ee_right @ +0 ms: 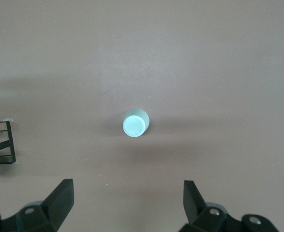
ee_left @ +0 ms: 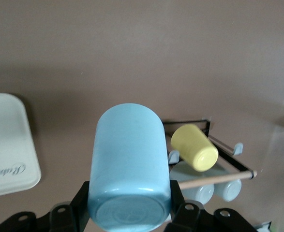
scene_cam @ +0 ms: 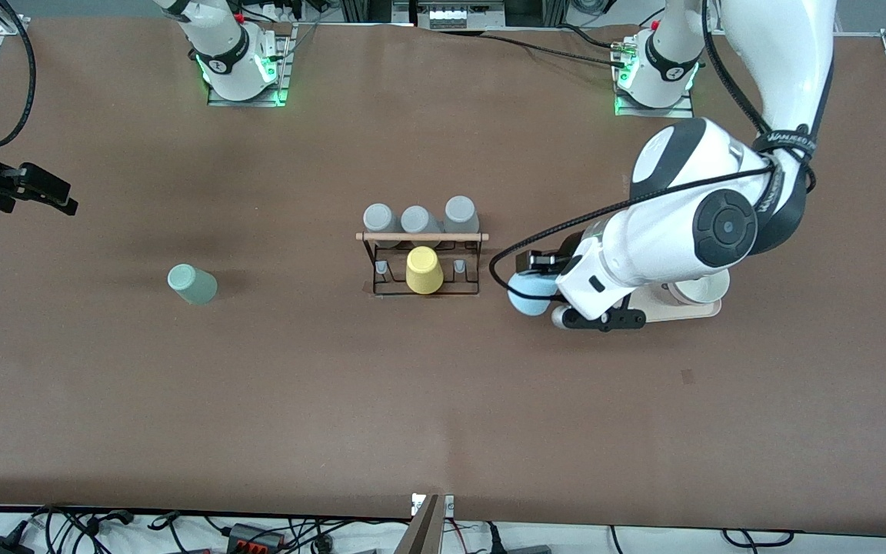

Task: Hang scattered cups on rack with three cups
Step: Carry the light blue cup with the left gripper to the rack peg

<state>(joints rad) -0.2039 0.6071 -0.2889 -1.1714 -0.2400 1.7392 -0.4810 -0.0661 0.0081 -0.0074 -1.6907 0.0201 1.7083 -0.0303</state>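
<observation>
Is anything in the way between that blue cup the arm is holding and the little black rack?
Nothing visible. The left gripper holds the light blue cup beside the rack, toward the left arm's end of the table. The yellow cup fills the middle peg; the pegs either side look free.

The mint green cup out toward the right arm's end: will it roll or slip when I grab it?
The mint green cup stands base up, apart from everything, so it probably won't roll unless tipped. Its smooth, slightly tapered wall may slide in the fingers. It looks thin and light, so a nudge from the open right gripper could shift it.
</observation>
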